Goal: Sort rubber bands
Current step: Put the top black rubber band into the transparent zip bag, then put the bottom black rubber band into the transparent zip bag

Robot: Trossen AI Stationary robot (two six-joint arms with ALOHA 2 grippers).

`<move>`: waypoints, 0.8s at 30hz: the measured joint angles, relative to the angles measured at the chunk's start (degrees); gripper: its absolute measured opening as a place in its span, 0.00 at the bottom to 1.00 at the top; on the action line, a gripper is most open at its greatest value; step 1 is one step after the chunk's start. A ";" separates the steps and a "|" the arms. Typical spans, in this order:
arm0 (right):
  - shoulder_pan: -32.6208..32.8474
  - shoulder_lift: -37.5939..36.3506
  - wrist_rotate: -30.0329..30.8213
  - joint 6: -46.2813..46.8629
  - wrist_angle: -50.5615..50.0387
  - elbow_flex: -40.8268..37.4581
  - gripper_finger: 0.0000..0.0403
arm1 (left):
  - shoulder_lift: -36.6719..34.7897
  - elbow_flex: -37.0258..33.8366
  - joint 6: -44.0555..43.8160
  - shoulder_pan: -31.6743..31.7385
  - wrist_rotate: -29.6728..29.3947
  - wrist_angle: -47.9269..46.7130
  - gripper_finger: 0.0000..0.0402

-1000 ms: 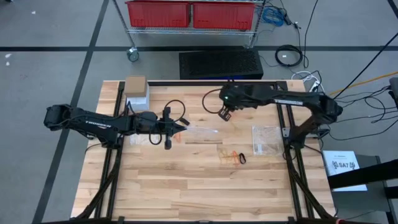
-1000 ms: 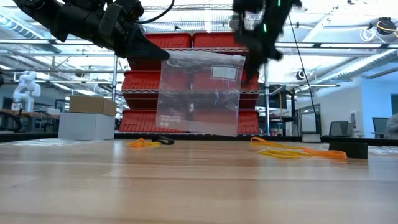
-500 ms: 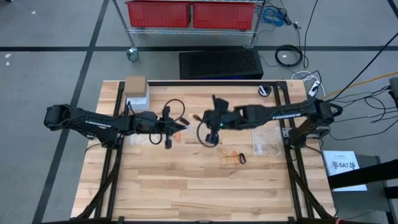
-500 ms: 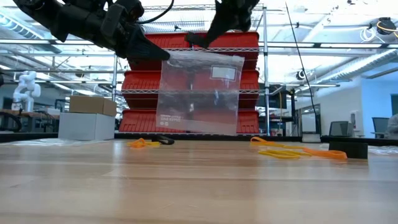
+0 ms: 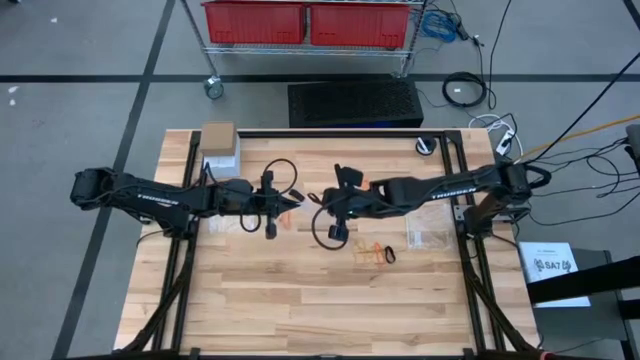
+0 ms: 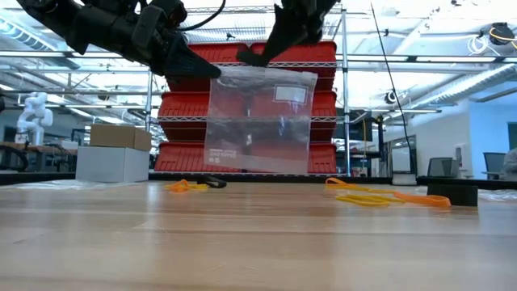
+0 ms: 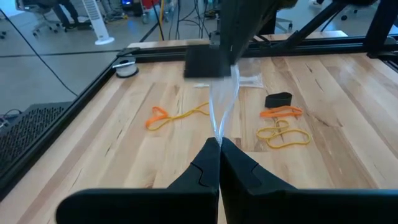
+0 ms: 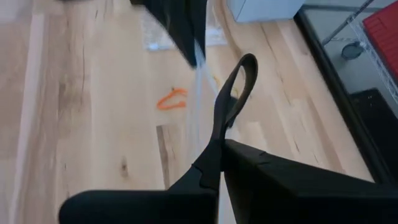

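Right hand (image 5: 335, 212) has swung down beside the clear bag (image 6: 260, 121); grip unclear. High view: bands (image 5: 375, 251) on counter (image 5: 300, 300). Low view: left hand (image 6: 212, 71) clenched on bag corner. Left wrist: orange, yellow, black bands (image 7: 281, 118) beyond bag.

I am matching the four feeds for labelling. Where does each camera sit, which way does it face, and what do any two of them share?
High view: overhead, straight down on the table; both arms show.
Low view: at tabletop height, level into the room; the left gripper holds the clear bag by its corner, the right gripper just above it.
Left wrist view: past shut fingers, toward rubber bands.
Right wrist view: past its fingers, toward the table.
Shared: the bag, in low and left wrist views.
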 joint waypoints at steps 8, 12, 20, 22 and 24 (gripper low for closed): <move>-0.05 0.75 0.00 1.05 -3.17 0.00 0.00 | 0.00 0.00 -0.04 0.01 -0.26 0.00 0.00; -0.13 0.75 -0.91 1.95 -5.32 0.00 0.01 | 0.00 0.00 -0.04 0.01 -0.26 -0.03 0.00; -0.78 0.77 -4.47 4.56 -6.42 0.00 0.19 | 0.00 0.00 -0.07 0.04 -0.24 0.00 0.00; -0.85 0.77 -4.52 5.04 -6.44 0.00 0.25 | 0.00 0.00 -0.07 0.04 -0.25 0.02 0.00; -0.85 0.77 -4.52 5.03 -6.42 0.00 0.30 | 0.00 0.00 -0.07 0.04 -0.24 0.02 0.00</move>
